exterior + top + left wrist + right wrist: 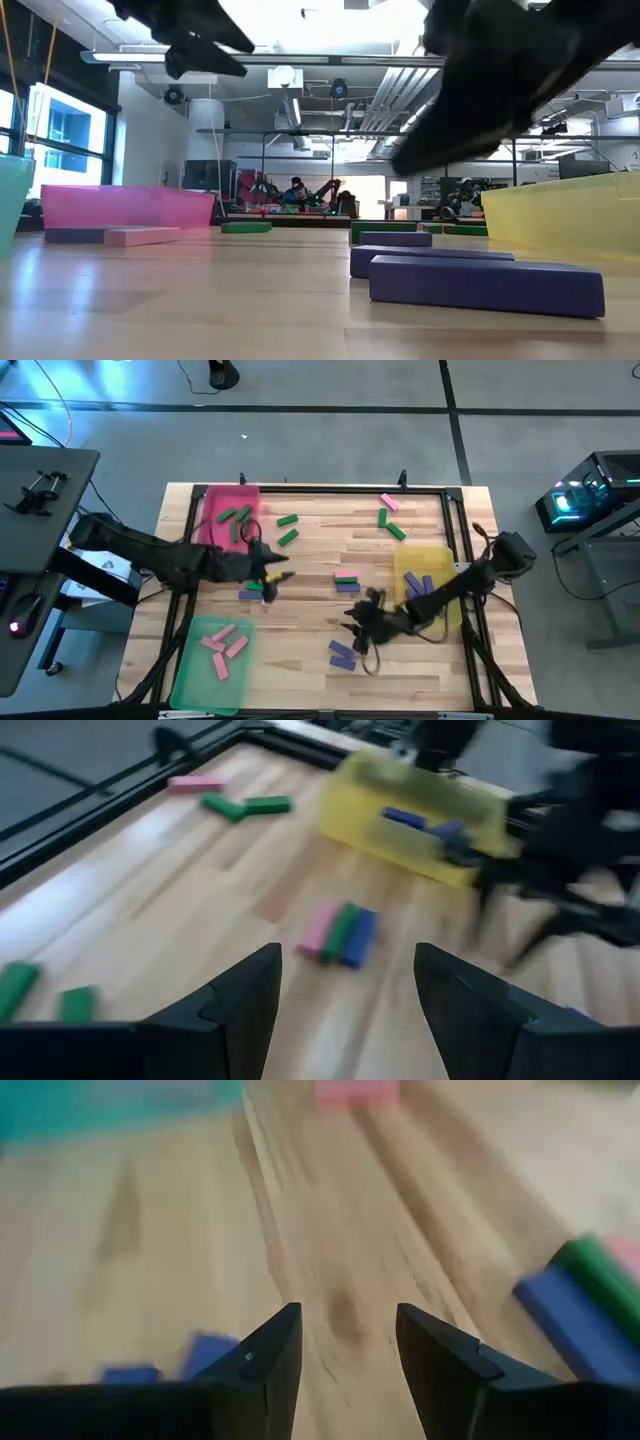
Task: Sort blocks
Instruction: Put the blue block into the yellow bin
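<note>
Lying flat: slim green, pink, purple blocks; both arms' fingers open, empty

Bare wood lies open across the table middle, between the green blocks by the pink tray and the green pair at the far right. The side-by-side trio blocks the centre lane. The right arm stretches across the yellow tray, and purple blocks clutter the near edge beside it.
</note>
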Tool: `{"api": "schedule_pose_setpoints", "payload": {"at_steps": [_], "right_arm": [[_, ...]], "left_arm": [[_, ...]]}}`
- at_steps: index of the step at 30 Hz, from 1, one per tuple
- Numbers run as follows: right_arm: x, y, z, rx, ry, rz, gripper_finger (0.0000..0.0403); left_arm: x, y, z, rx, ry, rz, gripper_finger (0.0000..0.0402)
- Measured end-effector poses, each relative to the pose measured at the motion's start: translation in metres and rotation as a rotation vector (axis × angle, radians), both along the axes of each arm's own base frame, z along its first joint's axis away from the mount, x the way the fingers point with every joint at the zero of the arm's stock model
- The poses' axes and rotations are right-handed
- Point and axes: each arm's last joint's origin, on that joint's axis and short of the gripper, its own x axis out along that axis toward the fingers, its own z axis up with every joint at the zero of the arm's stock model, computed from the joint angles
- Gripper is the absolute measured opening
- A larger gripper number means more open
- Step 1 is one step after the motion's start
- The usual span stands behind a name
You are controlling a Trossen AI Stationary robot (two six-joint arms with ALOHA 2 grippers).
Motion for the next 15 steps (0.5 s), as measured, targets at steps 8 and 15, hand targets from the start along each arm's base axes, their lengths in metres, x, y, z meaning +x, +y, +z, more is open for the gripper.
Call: {"api": "schedule_pose_setpoints", "payload": {"at_steps": [8, 15], "right_arm": [[0.008, -0.052, -0.013, -0.137, 0.234, 0.06, 0.0149], [0.01, -0.074, -0.016, -0.143, 0.301, 0.053, 0.0149]], "left_arm": [[0.018, -0.044, -0.023, 0.026, -0.02, -0.058, 0.0218], [0.025, -0.061, -0.039, 0.035, -0.023, -0.027, 0.0218]]}}
